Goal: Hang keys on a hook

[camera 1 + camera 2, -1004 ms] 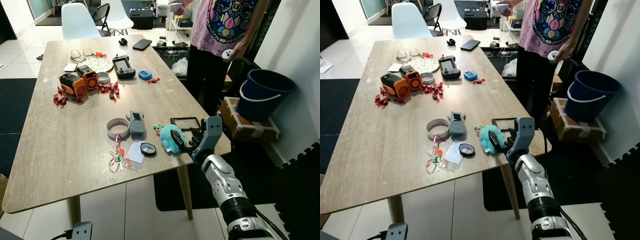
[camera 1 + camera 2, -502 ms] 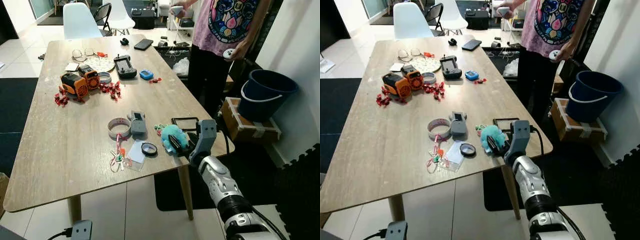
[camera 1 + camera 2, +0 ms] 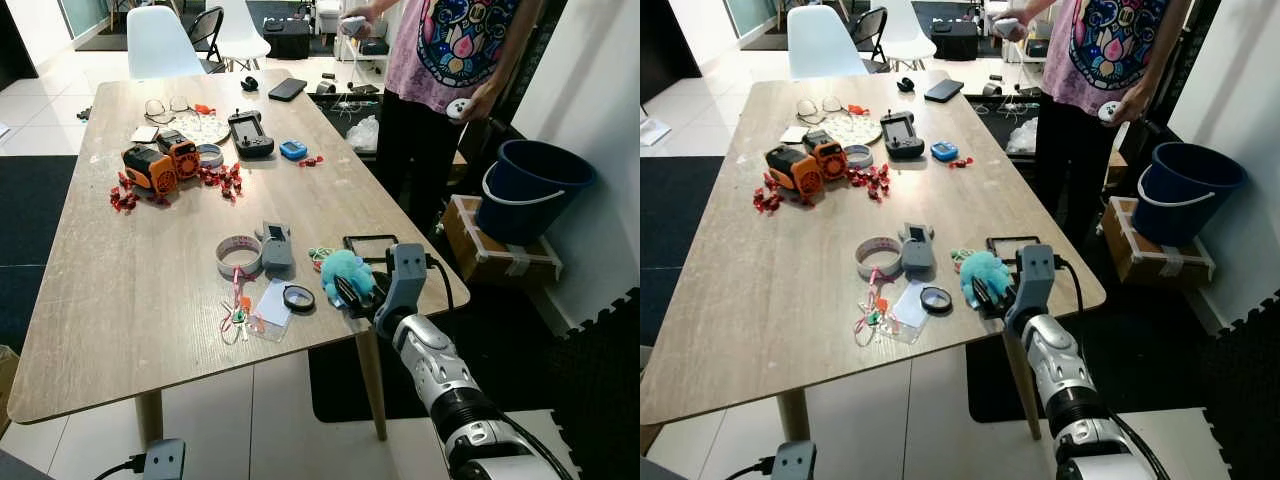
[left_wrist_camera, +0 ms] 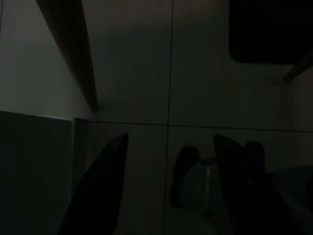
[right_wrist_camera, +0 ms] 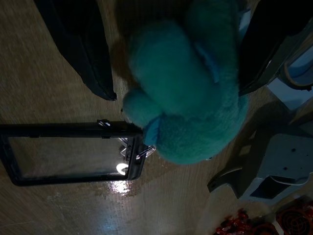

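Keys: teal plush keychain (image 3: 345, 272) lies on wooden table (image 3: 120, 270), lower centre of head view, near table's right edge, beside black frame (image 3: 371, 245). Not lifted, not hung; task barely begun by my reading.

Right gripper (image 5: 173, 68) straddles plush, fingers apart either side, not clamped.

Left gripper (image 4: 168, 196) hangs idle in front of table in dark, fingers spread.

Left to do: close on plush, lift, carry, find hook.

Hard to make out: metal ring and keys (image 5: 132, 152), small glint at frame corner. Hook location unknown. Person (image 3: 450, 50) at upper right, cut off by frame.
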Robot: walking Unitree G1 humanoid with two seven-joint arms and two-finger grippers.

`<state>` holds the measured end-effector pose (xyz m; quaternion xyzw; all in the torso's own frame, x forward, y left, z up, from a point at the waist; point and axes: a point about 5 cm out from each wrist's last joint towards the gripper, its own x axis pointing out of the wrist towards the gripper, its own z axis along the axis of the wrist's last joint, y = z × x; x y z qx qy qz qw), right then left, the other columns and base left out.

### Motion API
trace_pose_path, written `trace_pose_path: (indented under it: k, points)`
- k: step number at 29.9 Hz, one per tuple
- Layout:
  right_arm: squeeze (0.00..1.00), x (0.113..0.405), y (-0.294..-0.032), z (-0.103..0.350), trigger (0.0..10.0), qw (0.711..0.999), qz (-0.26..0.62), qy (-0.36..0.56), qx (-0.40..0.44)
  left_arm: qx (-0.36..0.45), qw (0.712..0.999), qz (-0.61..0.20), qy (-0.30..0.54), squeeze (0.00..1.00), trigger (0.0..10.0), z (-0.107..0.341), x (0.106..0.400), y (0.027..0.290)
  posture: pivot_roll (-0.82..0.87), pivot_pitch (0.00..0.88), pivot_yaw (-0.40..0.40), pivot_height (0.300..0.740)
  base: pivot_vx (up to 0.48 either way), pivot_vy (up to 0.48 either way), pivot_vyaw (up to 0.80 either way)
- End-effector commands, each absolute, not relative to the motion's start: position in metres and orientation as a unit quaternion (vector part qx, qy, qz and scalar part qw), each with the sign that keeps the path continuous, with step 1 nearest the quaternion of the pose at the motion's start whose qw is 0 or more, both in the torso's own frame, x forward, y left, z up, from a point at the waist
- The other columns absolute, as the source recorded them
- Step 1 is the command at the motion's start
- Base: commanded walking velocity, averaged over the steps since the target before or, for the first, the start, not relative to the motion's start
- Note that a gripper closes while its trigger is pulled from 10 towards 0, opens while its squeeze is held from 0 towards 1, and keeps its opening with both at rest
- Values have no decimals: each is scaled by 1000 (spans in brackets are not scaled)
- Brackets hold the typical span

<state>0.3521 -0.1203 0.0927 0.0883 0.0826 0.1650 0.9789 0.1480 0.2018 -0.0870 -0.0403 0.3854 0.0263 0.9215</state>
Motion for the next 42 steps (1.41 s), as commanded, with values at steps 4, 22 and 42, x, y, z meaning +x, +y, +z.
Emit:
trace_pose_path:
  k: [4, 22, 42]
  points:
    - [0, 353, -123, 88, 0, 980, 151, 95, 91, -39, 916, 34, 398, 0, 10000, -89, 143, 205, 75, 93, -41, 740, 0, 0, 0]
    - [0, 353, -120, 87, 0, 979, 157, 96, 90, -38, 909, 37, 413, 0, 10000, -92, 138, 206, 80, 98, -43, 740, 0, 0, 0]
    - [0, 358, -126, 148, 10000, 963, 178, -111, 167, -37, 909, 37, 414, 0, 10000, -92, 140, 207, 76, 96, -42, 740, 0, 0, 0]
